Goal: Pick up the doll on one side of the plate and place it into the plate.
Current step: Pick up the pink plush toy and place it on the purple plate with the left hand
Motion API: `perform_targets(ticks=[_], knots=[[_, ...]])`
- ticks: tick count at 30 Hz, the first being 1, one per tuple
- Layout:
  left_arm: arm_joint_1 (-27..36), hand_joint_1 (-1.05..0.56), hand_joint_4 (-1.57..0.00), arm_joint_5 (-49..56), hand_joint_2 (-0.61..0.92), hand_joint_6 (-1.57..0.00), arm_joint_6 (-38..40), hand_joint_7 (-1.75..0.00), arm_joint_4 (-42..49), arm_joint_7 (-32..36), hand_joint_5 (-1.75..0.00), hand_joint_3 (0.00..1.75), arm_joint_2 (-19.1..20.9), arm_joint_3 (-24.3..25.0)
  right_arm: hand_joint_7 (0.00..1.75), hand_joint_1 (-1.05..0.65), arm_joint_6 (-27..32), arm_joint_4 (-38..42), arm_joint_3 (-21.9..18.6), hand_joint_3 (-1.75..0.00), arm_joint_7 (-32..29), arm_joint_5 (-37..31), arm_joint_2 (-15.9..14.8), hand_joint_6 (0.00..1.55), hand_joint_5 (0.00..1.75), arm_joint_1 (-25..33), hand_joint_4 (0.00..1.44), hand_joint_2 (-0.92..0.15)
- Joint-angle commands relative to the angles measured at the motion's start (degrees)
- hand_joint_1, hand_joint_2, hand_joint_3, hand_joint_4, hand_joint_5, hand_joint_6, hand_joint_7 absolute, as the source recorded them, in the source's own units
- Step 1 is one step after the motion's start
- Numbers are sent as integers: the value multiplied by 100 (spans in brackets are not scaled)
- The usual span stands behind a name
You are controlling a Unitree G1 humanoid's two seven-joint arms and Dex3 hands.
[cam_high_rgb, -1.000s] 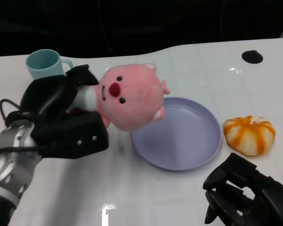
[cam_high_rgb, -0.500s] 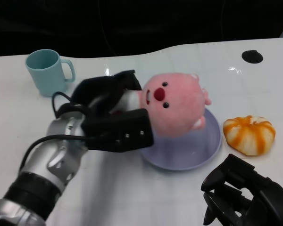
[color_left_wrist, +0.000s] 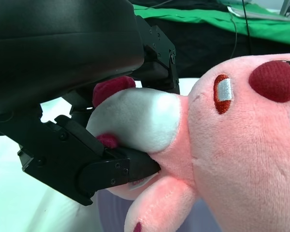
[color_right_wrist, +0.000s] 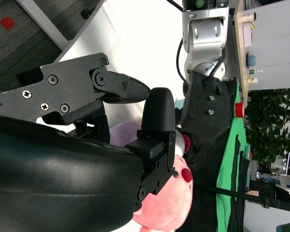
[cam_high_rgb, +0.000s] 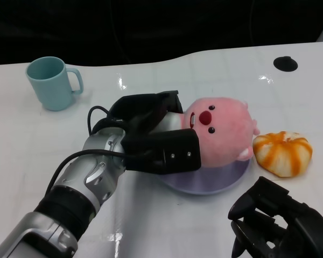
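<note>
White table [cam_high_rgb: 167, 231]: largest surface. Left hand [cam_high_rgb: 153, 137] is seen near centre, fingers closed around the pink doll [cam_high_rgb: 223, 134], held by its white belly end. Doll is positioned over the purple plate [cam_high_rgb: 204, 185], face turned up; contact with the plate cannot be told. Orange-and-white bun toy [cam_high_rgb: 282, 152] lies at 3 o'clock of the plate, just beside it. Teal mug [cam_high_rgb: 51, 81] stands at 10 o'clock, well apart. Right hand [cam_high_rgb: 280, 226] at 5 o'clock, fingers curled in, nothing held.
</note>
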Motion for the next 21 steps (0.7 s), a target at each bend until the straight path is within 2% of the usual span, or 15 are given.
perform_targets(ticks=[1,2,4,5,6,7,8,9,11,12,15,18,21], knots=[[-161,-22,-84,-48,55,-78,-72,-119,-6,-21,-175,78,27,25,158,-36,-24,-35,-12,-61,5,9,-53,50,171,21,60,-86],[-156,-23,-80,-60,58,-87,-67,-84,-23,-45,-174,74,20,31,158,-36,-21,-39,-20,-61,9,20,-55,51,171,20,60,-86],[-123,-25,-78,-83,67,-93,-54,-51,-113,-136,-172,61,28,33,158,-36,-55,-15,-39,-61,32,54,-52,50,171,18,60,-86],[-107,-30,-66,-86,80,-85,-50,-28,-158,-192,-158,40,46,26,158,-35,-71,1,-46,-61,41,64,-50,50,171,16,60,-86],[-94,-33,-59,-91,86,-80,-50,-17,-199,-251,-144,32,68,25,158,-35,-78,10,-50,-61,45,66,-48,50,171,13,60,-86],[-86,-36,-55,-91,89,-75,-50,-9,-225,-291,-120,28,81,26,158,-35,-80,13,-51,-62,46,64,-47,50,171,11,60,-85],[-70,-38,-54,-57,91,-72,-46,-5,-294,-364,-105,25,125,0,158,-35,-63,6,-43,-62,40,52,-48,50,171,10,60,-85],[-58,-45,-48,-29,91,-57,-39,-2,-348,-417,-71,27,155,-18,158,-36,-50,-1,-36,-62,35,43,-48,50,171,11,60,-85],[-32,-49,-46,42,92,-50,13,-1,-489,-537,-50,28,215,-62,159,-37,-23,-22,-25,-62,23,32,-47,51,171,8,60,-85],[-21,-55,-35,72,92,-38,49,0,-560,-592,-39,31,240,-82,159,-37,-12,-34,-22,-62,18,30,-46,51,171,6,60,-85],[5,-68,-16,220,92,-24,100,0,-774,-797,-25,40,372,-219,159,-36,-5,-44,-32,-63,22,54,-44,50,171,10,60,-85],[51,-80,-3,356,92,-17,147,0,-918,-952,-20,50,490,-340,159,-36,14,-66,-34,-63,20,51,-53,50,171,20,59,-85],[91,-84,0,392,92,-14,160,0,-987,-1026,-18,53,554,-385,159,-36,-24,-38,-46,-63,37,41,-66,50,172,15,59,-85]])
